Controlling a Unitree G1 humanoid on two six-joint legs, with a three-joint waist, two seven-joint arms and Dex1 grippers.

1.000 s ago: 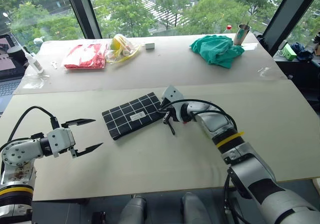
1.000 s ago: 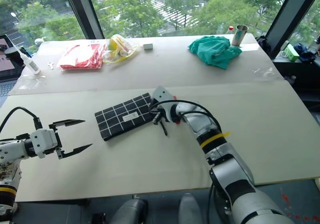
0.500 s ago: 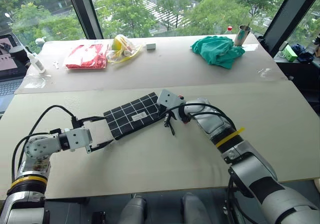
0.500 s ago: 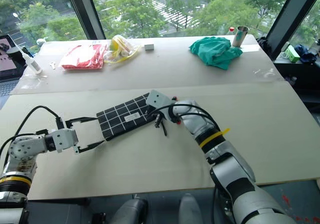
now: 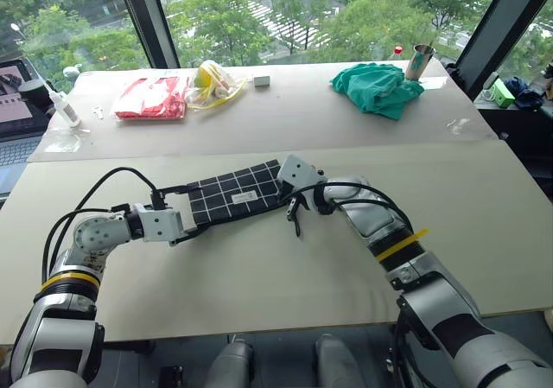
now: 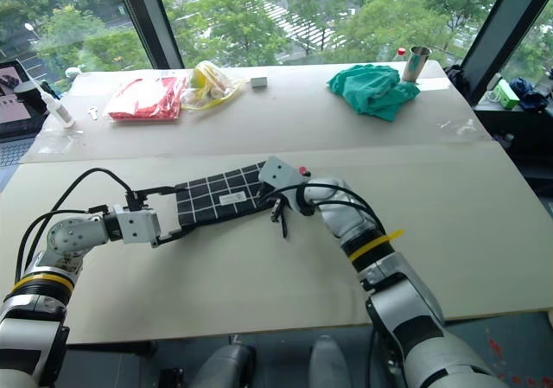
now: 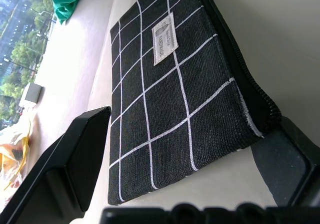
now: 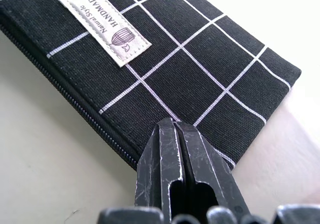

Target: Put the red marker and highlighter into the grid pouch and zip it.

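The grid pouch (image 5: 235, 194), black with white lines and a small white label (image 7: 164, 38), lay flat near the middle of the near table (image 5: 484, 232), its zipper edge (image 8: 75, 99) toward us. At its left end we held our left gripper (image 5: 180, 213) released, one black finger (image 7: 80, 154) on each side of the pouch's short edge; whether either finger touched the fabric could not be told. At its right end our right gripper (image 8: 181, 134) was clenched, its tips pressed together at the pouch's corner by the zipper; whether they pinched the pull cord could not be told. On the far table (image 5: 285, 111) lay a red plastic packet (image 5: 147, 97), a clear bag with yellow contents (image 5: 210, 81), a crumpled green cloth (image 5: 376, 85) and a metal cup (image 5: 421, 60).
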